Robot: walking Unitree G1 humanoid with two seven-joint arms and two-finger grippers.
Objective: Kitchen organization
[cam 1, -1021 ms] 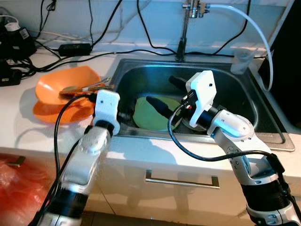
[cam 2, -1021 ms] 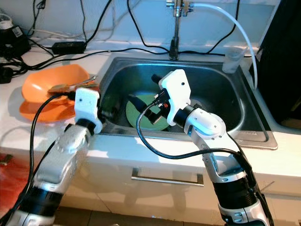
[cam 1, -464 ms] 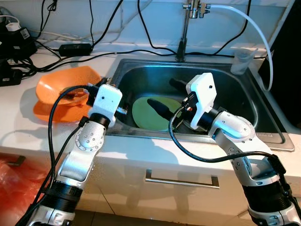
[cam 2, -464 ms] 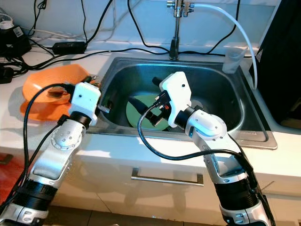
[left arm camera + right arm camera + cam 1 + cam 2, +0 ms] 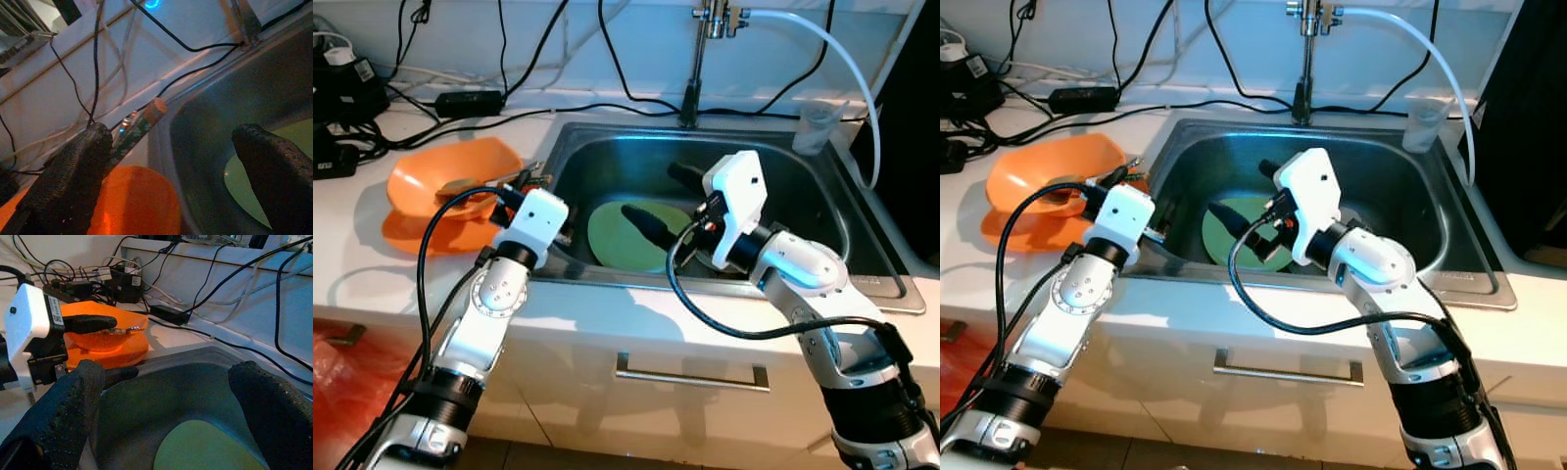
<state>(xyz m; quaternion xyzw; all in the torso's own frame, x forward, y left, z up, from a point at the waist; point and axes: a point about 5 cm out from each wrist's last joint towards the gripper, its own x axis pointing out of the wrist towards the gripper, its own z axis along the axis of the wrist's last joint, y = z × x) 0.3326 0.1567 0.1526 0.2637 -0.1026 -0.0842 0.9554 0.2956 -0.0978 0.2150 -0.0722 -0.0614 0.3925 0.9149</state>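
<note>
reaching over the left rim of the sink [image 5: 862, 284], the left tool [image 5: 533, 186] sits at centre-left of the head view with its two black fingers spread apart, holding nothing. one finger lies over the orange bowl [image 5: 431, 181], the other hangs just inside the basin. in the left wrist view a thin patterned stick [image 5: 139, 127] with a rounded tip pokes out beside the nearer finger, over the orange bowl; whether they touch is unclear.

the right tool [image 5: 661, 201] is in the middle of the frame, above the basin, fingers also wide apart and empty. under it a green plate [image 5: 617, 235] lies flat on the sink floor, partly covered by the lower finger.

the orange bowl rests on an orange plate [image 5: 416, 235] on the white counter [image 5: 352, 264], at left of the frame. black cables [image 5: 470, 98] and plugs crowd the counter's back edge at upper left. a tap [image 5: 705, 39] stands at top centre, with a white hose [image 5: 842, 69] curving down to the right past a clear cup [image 5: 818, 125].
</note>
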